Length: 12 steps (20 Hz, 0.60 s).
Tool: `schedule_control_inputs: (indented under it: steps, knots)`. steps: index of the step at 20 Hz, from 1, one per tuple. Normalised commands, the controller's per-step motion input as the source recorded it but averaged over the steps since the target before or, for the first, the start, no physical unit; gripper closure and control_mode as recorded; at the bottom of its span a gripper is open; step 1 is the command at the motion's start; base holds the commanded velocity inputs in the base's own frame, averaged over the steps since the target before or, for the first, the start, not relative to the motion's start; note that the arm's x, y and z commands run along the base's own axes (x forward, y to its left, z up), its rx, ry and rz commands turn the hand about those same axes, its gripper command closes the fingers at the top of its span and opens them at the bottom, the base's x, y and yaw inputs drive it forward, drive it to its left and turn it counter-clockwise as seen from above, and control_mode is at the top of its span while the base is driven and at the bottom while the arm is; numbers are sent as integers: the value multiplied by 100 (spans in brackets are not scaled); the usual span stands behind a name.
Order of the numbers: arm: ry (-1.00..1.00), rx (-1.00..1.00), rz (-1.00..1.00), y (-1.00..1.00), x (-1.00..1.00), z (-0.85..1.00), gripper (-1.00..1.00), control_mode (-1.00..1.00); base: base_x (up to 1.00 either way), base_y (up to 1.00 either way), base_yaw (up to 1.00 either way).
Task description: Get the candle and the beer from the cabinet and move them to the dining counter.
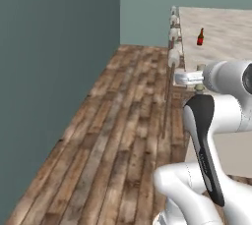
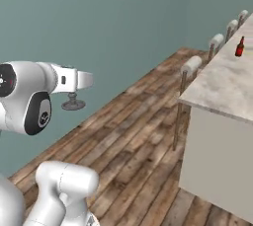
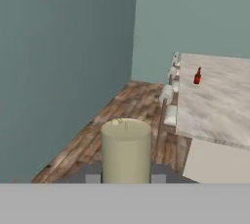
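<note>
My gripper (image 3: 125, 178) is shut on the beige candle (image 3: 126, 148), which stands upright between the two fingertips in the hand view. Its dark round holder base (image 2: 73, 104) hangs just under the hand (image 2: 69, 81), over the wooden floor; the same base (image 1: 199, 87) peeks out below the hand (image 1: 189, 77). The beer (image 1: 200, 37), a dark bottle with a red label, stands upright on the dining counter (image 1: 224, 25) near its far left edge. I see that bottle (image 2: 240, 46) and the marbled top (image 2: 222, 84) ahead to my right. The cabinet is out of view.
Cushioned stools (image 1: 173, 56) line the counter's left side, and the nearest stool (image 2: 191, 65) stands at its near corner. A teal wall (image 1: 54, 71) runs along the left of the plank floor (image 1: 113, 145). The counter's pale side panel (image 2: 217, 161) faces me.
</note>
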Motion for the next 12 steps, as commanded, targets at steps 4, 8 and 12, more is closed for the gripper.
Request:
schedule_control_inputs:
  steps: [4, 8, 12]
  knots:
    - [0, 0, 0, 0, 0, 0, 100, 100, 91, 86, -52]
    - [0, 0, 0, 0, 0, 0, 100, 100, 93, 84, -51]
    - [0, 0, 0, 0, 0, 0, 100, 100, 99, 99, -36]
